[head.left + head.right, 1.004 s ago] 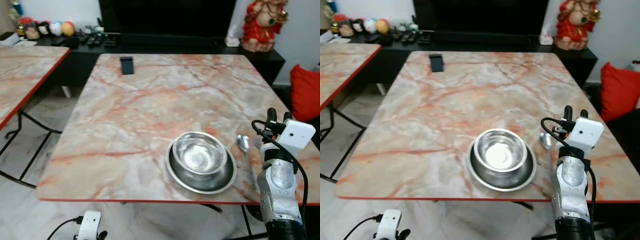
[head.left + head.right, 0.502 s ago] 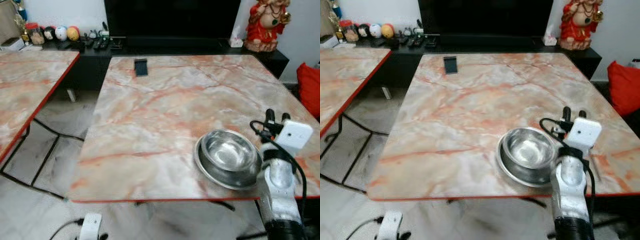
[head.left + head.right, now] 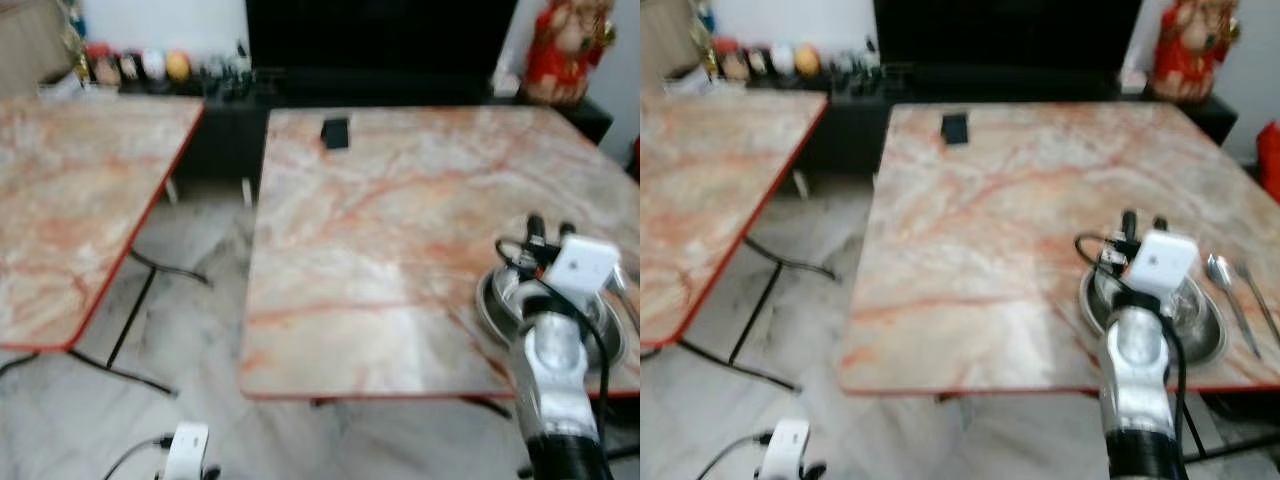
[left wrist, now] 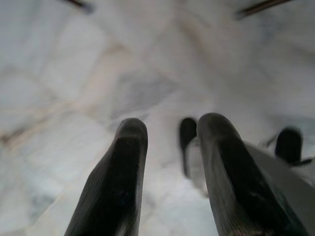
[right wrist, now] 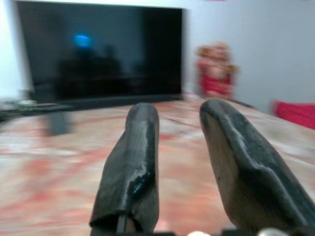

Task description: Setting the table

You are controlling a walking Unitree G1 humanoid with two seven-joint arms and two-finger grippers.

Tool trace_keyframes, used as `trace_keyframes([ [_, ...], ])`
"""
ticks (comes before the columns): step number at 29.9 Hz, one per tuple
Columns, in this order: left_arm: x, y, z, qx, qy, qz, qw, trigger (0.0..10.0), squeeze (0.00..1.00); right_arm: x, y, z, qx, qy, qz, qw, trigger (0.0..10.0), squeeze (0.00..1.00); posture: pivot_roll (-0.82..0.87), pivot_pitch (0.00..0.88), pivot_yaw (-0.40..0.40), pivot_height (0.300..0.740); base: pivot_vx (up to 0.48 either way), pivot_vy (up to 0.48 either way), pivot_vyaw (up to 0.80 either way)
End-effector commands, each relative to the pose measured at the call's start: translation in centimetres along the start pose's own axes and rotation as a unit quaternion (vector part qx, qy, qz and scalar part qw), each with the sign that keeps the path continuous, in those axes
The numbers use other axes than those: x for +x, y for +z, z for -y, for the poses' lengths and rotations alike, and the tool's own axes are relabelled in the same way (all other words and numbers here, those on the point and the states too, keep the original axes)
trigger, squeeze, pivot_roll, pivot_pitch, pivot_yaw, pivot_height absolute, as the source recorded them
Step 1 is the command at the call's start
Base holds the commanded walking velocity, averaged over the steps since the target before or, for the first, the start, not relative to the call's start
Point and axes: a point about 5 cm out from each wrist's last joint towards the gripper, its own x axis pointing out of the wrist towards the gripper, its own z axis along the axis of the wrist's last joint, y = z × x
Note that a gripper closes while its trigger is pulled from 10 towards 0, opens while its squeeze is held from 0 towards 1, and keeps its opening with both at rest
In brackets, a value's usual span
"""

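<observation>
Raised nearly level at the near edge of the marble table [image 3: 970,200], the right claw [image 3: 1143,220] is being held released, its two black fingers [image 5: 135,162] parted with nothing between them, pointing across the table toward the dark screen [image 5: 98,54] and the red figurine [image 5: 215,71] at the far side. The silver forearm is being kept nearly level behind it, with the white wrist camera box sitting just behind the fingertips. Directly behind and under the claw, the steel bowl [image 3: 1195,310] is being seen resting in its steel plate [image 3: 1210,345] on the table, and the spoon [image 3: 1220,270] is lying on the table just beside the plate, on the claw's right. A small black object [image 3: 955,128] is lying well apart at the far side of the table.

The left claw [image 4: 170,142] is being held low, pointing down at the pale marble floor [image 4: 98,73], its fingers parted and gripping nothing.

Compared with half a second ago, the whole scene is being shown shifted: the second table [image 3: 70,190] on the left is now being seen in larger part, and the bowl is now lying closer to the right border, so the camera has turned leftward. The picture is also being rendered more blurred.
</observation>
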Motion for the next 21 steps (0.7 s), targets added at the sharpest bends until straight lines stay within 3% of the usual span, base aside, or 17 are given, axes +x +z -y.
trace_keyframes([
  [1,-0.07,-0.58,0.07,0.0,0.0,-0.015,1.0,10.0,0.0,0.16,0.29,0.22,-0.006,-0.001,0.006,1.0,10.0,0.0,0.03,0.0,-0.015,0.74,0.0,0.36,0.8],
  [4,-0.07,-0.57,-0.03,-0.001,0.001,-0.016,1.0,10.0,0.0,0.18,0.28,0.18,-0.002,-0.001,0.005,1.0,10.0,0.0,0.03,0.0,-0.015,0.74,0.0,0.358,0.66],
  [21,-0.21,-0.81,-0.77,-0.005,0.007,-0.017,1.0,10.0,0.0,0.39,0.38,-0.06,0.005,-0.005,0.009,1.0,10.0,0.0,0.04,0.0,-0.015,0.74,0.0,0.337,0.0],
])
